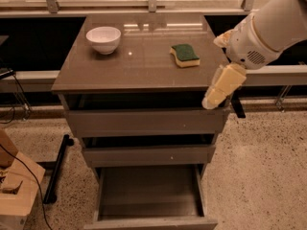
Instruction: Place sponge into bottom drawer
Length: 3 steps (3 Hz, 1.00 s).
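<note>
The sponge (184, 55), dark green on top with a yellow base, lies on the right part of the cabinet top (129, 68). The bottom drawer (148, 193) is pulled out wide and its tray holds nothing that I can see. My yellowish gripper (221, 86) hangs down from the white arm (268, 28) at the cabinet's right front corner. It is in front of and to the right of the sponge, above the cabinet top, and holds nothing that I can see.
A white bowl (103, 39) stands at the back left of the cabinet top. The top drawer (144, 121) and middle drawer (148, 155) are slightly ajar. A cardboard box (14, 186), a cable and a black bar lie on the floor at left.
</note>
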{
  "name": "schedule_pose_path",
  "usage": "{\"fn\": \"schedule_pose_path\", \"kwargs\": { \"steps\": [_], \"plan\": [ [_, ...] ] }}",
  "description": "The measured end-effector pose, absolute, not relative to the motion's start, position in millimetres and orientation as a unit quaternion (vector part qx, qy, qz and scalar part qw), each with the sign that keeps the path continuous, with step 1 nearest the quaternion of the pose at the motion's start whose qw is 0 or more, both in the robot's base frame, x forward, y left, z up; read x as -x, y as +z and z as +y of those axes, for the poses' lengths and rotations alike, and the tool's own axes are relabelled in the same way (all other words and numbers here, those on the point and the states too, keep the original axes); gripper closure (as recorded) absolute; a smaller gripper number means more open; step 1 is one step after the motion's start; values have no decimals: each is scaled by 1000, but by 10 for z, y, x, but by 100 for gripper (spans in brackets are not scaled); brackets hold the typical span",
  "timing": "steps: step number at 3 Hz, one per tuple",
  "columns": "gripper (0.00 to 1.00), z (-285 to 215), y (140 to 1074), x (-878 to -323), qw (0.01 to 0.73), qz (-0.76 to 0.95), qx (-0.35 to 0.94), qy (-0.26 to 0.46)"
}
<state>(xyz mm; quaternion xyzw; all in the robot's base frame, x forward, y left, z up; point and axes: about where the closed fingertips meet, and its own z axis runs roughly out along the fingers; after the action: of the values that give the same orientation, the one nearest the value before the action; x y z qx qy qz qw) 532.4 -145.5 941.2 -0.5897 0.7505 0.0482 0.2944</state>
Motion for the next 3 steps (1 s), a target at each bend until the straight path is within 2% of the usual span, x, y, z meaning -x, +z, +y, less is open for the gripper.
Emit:
{"fn": "schedule_pose_path", "kwargs": {
  "steps": [2, 3],
  "plan": [
    [0, -711, 9202, -6003, 369, 751, 537, 112],
    [0, -514, 9113, -6401, 393, 736, 532, 146]
  ]
}}
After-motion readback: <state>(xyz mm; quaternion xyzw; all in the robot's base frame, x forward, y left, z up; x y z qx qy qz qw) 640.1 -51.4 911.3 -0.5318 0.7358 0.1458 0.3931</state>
